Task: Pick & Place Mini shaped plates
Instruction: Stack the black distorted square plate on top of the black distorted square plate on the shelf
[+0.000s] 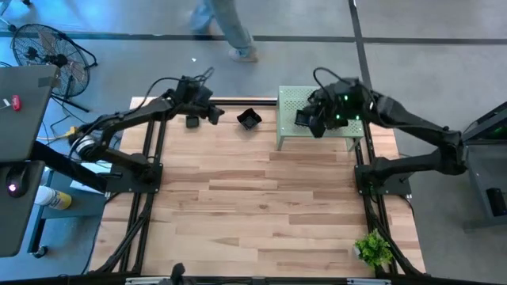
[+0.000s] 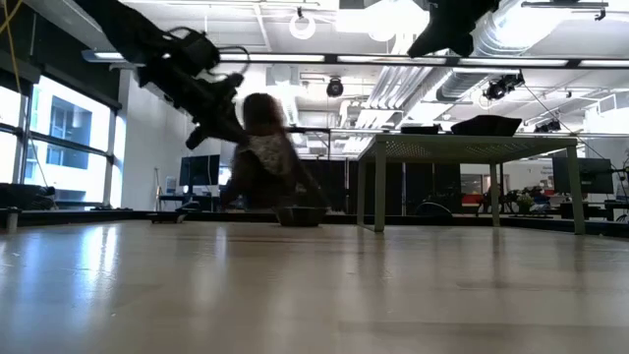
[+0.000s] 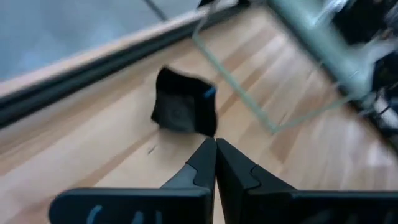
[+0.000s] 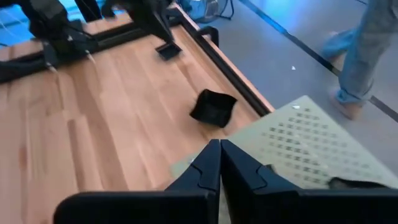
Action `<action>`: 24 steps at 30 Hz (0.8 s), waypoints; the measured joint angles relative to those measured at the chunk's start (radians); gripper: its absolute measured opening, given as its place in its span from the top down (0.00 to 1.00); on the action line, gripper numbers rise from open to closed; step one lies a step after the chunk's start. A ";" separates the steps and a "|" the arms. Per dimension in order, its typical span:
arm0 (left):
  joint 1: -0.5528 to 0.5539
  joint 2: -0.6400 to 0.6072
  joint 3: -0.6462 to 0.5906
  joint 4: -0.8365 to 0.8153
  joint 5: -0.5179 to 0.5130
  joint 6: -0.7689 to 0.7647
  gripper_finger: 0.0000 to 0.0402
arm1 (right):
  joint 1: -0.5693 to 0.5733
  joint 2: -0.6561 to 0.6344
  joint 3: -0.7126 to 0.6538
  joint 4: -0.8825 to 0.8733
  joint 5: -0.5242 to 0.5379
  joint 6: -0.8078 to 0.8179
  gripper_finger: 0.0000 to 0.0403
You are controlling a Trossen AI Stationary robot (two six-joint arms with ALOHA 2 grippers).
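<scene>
A square glossy black mini plate [image 1: 249, 119] [image 3: 184, 109] [image 4: 213, 107] rests flat on the table near its far edge, left of the pale green stand [image 1: 333, 127]. A second black plate [image 1: 192, 121] [image 4: 168, 50] lies below my left arm. Another dark plate [image 2: 486, 125] [image 4: 348, 182] sits on the stand top. My left gripper [image 1: 217, 115] [image 3: 216, 144] is shut and empty, raised just left of the square plate. My right gripper [image 1: 303, 119] [image 4: 220, 144] is shut and empty, above the stand's left part.
The stand [image 2: 472, 147] stands on thin legs at the table's far right. A small green plant [image 1: 372, 249] sits at the near right corner. A person [image 1: 226, 28] walks past beyond the far edge. The wooden table [image 1: 253, 206] lies bare toward its near edge.
</scene>
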 joint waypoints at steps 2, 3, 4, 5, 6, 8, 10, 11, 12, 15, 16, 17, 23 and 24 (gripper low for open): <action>-0.003 0.052 0.030 -0.007 -0.008 0.022 0.96 | 0.047 -0.016 -0.029 0.027 0.036 0.040 0.99; -0.008 0.081 0.049 0.004 -0.013 0.022 0.94 | 0.069 -0.021 -0.038 0.038 0.052 0.057 0.99; -0.012 0.111 0.069 0.011 -0.018 0.023 0.92 | 0.088 -0.025 -0.044 0.045 0.068 0.071 1.00; -0.012 0.140 0.085 0.008 -0.026 0.024 0.89 | 0.106 -0.027 -0.044 0.045 0.087 0.085 0.99; -0.012 0.166 0.098 0.000 -0.027 0.025 0.86 | 0.122 -0.027 -0.044 0.047 0.104 0.096 0.99; -0.012 0.221 0.129 -0.005 -0.029 0.027 0.79 | 0.151 -0.027 -0.044 0.060 0.132 0.112 0.99; -0.020 0.267 0.163 0.006 -0.017 0.045 0.72 | 0.170 -0.027 -0.044 0.077 0.145 0.113 0.99; -0.026 0.291 0.178 0.007 -0.019 0.058 0.69 | 0.177 -0.027 -0.044 0.087 0.149 0.113 1.00; -0.033 0.315 0.192 0.007 -0.029 0.073 0.67 | 0.182 -0.027 -0.044 0.097 0.153 0.113 1.00; -0.049 0.373 0.228 -0.001 -0.085 0.105 0.62 | 0.191 -0.027 -0.044 0.114 0.168 0.113 0.99; -0.053 0.390 0.241 0.006 -0.104 0.107 0.62 | 0.192 -0.027 -0.044 0.121 0.171 0.113 0.99; -0.054 0.405 0.250 0.009 -0.122 0.108 0.61 | 0.192 -0.027 -0.044 0.126 0.171 0.113 0.99; -0.052 0.493 0.262 0.033 -0.144 0.107 0.61 | 0.192 -0.027 -0.044 0.145 0.171 0.112 0.99; -0.051 0.503 0.262 0.032 -0.138 0.107 0.61 | 0.192 -0.027 -0.044 0.145 0.171 0.112 0.99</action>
